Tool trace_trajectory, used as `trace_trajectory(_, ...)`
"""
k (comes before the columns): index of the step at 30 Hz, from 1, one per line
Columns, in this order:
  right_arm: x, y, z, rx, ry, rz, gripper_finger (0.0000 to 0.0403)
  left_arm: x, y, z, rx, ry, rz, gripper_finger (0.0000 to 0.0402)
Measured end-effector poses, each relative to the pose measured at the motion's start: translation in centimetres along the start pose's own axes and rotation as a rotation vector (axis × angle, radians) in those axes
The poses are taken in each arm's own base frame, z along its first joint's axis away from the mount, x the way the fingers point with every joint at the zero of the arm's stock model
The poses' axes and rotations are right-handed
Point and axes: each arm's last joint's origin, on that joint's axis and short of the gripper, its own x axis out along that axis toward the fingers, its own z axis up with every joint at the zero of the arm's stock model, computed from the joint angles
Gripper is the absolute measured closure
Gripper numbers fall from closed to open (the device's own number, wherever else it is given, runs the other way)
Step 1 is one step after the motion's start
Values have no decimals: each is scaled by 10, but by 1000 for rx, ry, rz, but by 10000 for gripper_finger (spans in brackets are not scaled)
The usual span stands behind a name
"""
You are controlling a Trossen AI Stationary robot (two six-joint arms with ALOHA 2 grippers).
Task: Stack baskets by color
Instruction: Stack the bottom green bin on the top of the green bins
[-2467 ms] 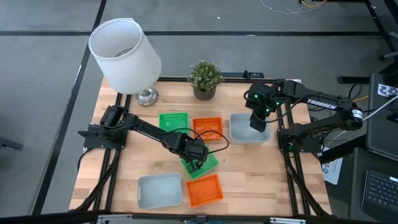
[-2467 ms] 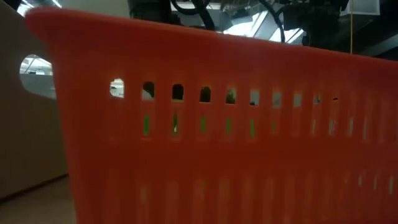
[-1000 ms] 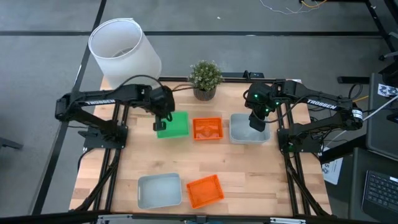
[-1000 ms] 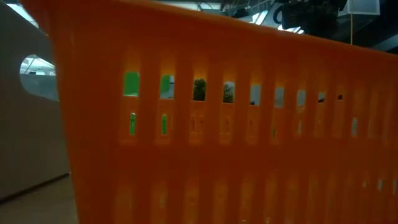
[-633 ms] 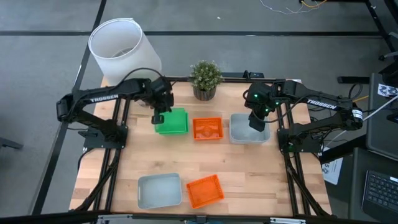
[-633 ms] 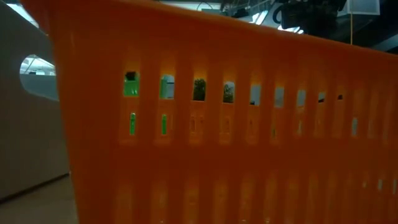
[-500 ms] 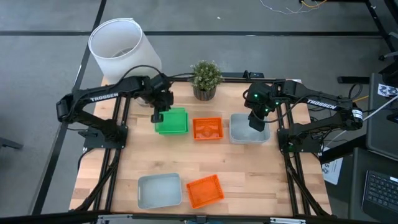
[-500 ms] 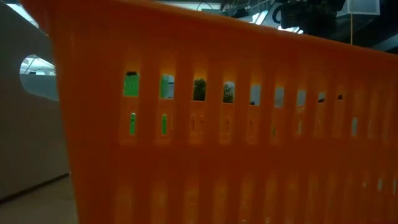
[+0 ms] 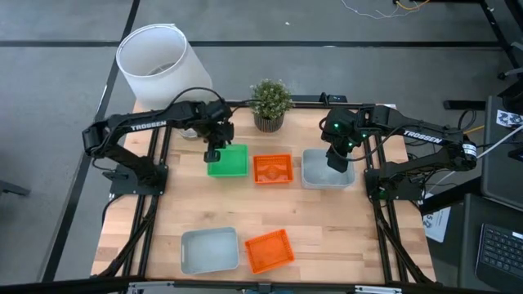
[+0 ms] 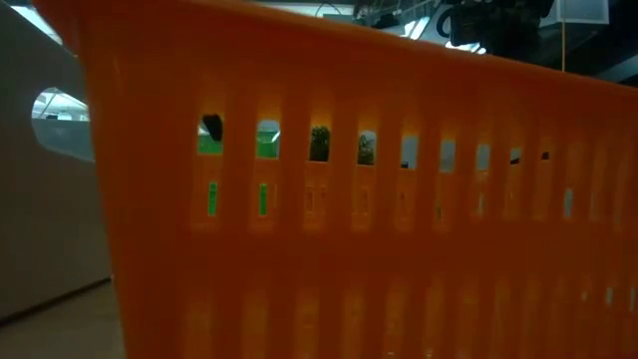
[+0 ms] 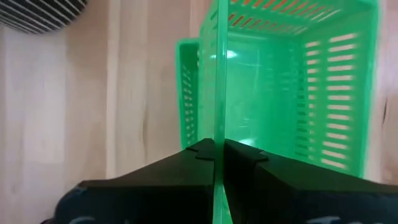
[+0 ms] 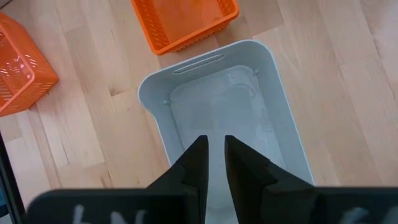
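Three colour stacks sit in a row at the far side of my table (image 9: 163, 229): green stack (image 9: 227, 160), orange stack (image 9: 272, 168), grey stack (image 9: 327, 170). One loose grey basket (image 9: 209, 250) and one loose orange basket (image 9: 269, 250) remain near the front. My left end effector (image 9: 213, 154) is clamped on a green basket's rim, now held just above the green stack; a second ago it hung slightly left. My right end effector (image 9: 338, 161), slightly parted, hovers empty above the grey stack.
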Motion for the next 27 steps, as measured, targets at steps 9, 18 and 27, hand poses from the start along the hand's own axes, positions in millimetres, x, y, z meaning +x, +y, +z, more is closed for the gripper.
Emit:
trace_trajectory(9, 0, 0, 0, -2, 1, 0, 350, 25, 4, 2, -21, 62, -45, 402)
trace_trajectory(18, 0, 0, 0, -2, 1, 0, 350, 41, 4, 3, -109, 85, -136, 388)
trace_trajectory(27, 0, 0, 0, -2, 1, 0, 350, 36, -3, 5, -160, 64, -175, 355)
